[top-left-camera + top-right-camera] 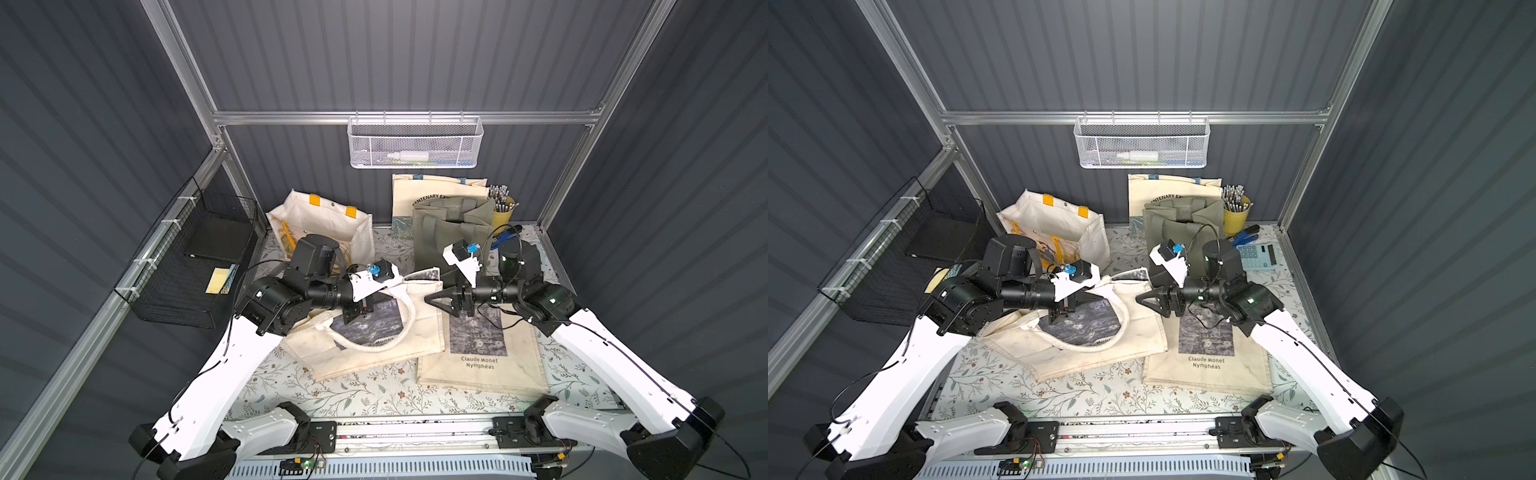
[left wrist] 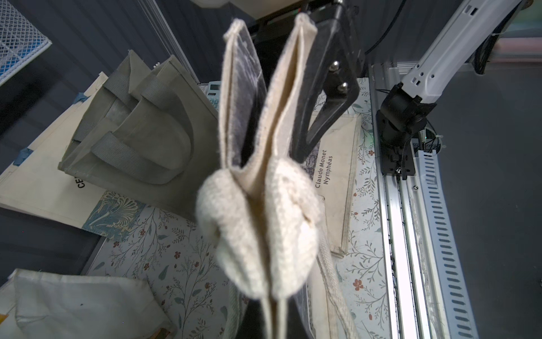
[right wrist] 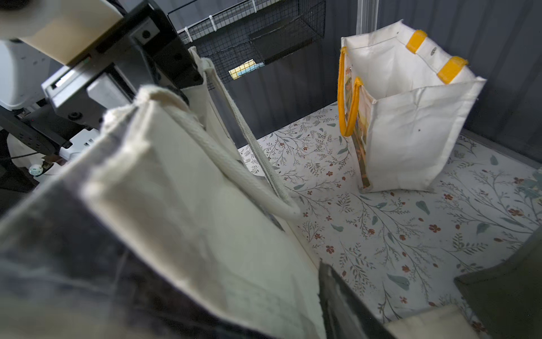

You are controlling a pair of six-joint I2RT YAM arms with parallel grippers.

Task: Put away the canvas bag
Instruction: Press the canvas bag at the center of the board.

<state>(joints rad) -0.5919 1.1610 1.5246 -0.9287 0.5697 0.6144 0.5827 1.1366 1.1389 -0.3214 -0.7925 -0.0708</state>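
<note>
The cream canvas bag with a dark print point(image 1: 365, 353) is coarse, matt woven cloth with fuzzy edges and a ribbed webbing handle point(image 3: 253, 141), while the grey-green tote bag point(image 1: 449, 232) looks smoother and stiffer, also matt. The flower-printed table covering point(image 1: 353, 395) is flat and matt. The white mesh basket point(image 1: 415, 143) and black wire basket point(image 1: 178, 299) look like coated metal, and the silver frame rail point(image 1: 291, 117) like brushed aluminium.

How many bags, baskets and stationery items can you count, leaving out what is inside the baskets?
Bags: 5 (yellow-handled, Centenary, grey, held Monet, flat Monet)
Baskets: 2 (white, black)
Pen cup: 1
Calculator: 1
Stapler: 1
Total: 10
</note>
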